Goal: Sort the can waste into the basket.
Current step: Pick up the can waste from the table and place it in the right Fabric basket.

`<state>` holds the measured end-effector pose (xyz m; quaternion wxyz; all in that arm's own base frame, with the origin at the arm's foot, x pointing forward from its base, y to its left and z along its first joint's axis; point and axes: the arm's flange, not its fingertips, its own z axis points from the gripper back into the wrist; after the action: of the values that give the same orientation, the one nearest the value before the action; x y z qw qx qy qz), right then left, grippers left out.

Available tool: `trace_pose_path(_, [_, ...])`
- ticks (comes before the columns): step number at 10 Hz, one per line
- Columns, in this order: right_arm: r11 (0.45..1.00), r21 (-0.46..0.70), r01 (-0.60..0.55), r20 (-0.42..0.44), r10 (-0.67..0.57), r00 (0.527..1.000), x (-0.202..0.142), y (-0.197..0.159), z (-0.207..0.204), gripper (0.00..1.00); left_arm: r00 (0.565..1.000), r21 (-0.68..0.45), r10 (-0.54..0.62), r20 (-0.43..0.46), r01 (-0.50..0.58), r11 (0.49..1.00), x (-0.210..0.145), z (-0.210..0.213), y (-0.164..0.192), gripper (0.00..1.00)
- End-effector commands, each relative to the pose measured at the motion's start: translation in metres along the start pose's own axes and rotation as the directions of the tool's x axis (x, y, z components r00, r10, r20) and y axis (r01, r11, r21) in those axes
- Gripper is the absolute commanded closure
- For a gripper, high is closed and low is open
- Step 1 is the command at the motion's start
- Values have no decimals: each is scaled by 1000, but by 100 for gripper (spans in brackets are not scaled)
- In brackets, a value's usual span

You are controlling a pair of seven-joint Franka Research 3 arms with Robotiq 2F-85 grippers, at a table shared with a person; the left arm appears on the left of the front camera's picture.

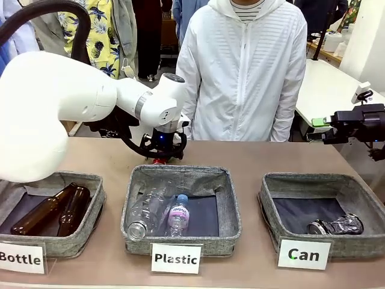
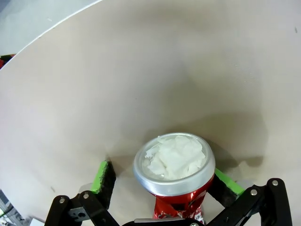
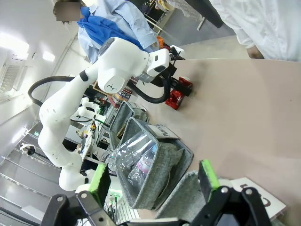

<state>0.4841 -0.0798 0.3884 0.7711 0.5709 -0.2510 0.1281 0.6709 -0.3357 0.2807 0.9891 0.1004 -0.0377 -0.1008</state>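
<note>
The red crushed can (image 2: pixel 181 200) stands upright on the table, its silver top stuffed with white paper. My left gripper (image 2: pixel 163 181) is open around it, one green pad (image 2: pixel 102 175) on each side, with a gap to the left pad. From the front, this gripper (image 1: pixel 161 150) hangs over the red can (image 1: pixel 158 161) behind the middle basket. The dark silvery can (image 1: pixel 337 226) lies in the grey "Can" basket (image 1: pixel 325 180) at the right. My right gripper (image 3: pixel 154 181) is open and empty, held in the air (image 1: pixel 316 129) above the table's right side.
The "Plastic" basket (image 1: pixel 180 174) with clear bottles (image 1: pixel 159 214) sits in the middle. The "Bottle" basket (image 1: pixel 66 177) with two brown bottles (image 1: pixel 51 209) is at the left. A person in a white jacket (image 1: pixel 240 66) stands at the far edge.
</note>
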Motion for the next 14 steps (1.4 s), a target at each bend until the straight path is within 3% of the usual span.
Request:
trace_pose_path(1, [1000, 6, -22, -6, 22, 1000, 1, 2, 1, 0, 996, 0, -61, -60, 61, 998, 4, -10, -6, 0])
trace_pose_path(2, [1000, 6, -22, -6, 22, 1000, 1, 2, 1, 0, 993, 4, -70, -92, 71, 997, 5, -10, -6, 58])
trace_pose_path(3, [1000, 6, -22, -6, 22, 1000, 1, 2, 1, 0, 990, -15, -97, -105, 96, 995, 5, -9, -6, 58])
trace_pose_path(4, [1000, 6, -22, -6, 22, 1000, 1, 2, 1, 0, 990, -2, -92, -107, 92, 996, 4, -9, -7, 100])
trace_pose_path(5, [1000, 6, -22, -6, 22, 1000, 1, 2, 1, 0, 988, -12, -103, -117, 103, 995, 4, -10, -7, 63])
trace_pose_path(6, [1000, 6, -22, -6, 22, 1000, 1, 2, 1, 0, 984, -31, -128, -121, 125, 992, 4, -10, -8, 100])
trace_pose_path(10, [1000, 6, -22, -6, 22, 1000, 1, 2, 1, 0, 984, -71, -146, -105, 139, 988, 0, -1, -2, 100])
trace_pose_path(12, [1000, 6, -22, -6, 22, 1000, 1, 2, 1, 0, 996, -97, -64, -69, 57, 994, -9, 20, 17, 100])
trace_pose_path(14, [1000, 6, -22, -6, 22, 1000, 1, 2, 1, 0, 1000, -111, -1, 21, 3, 994, -30, 64, 54, 100])
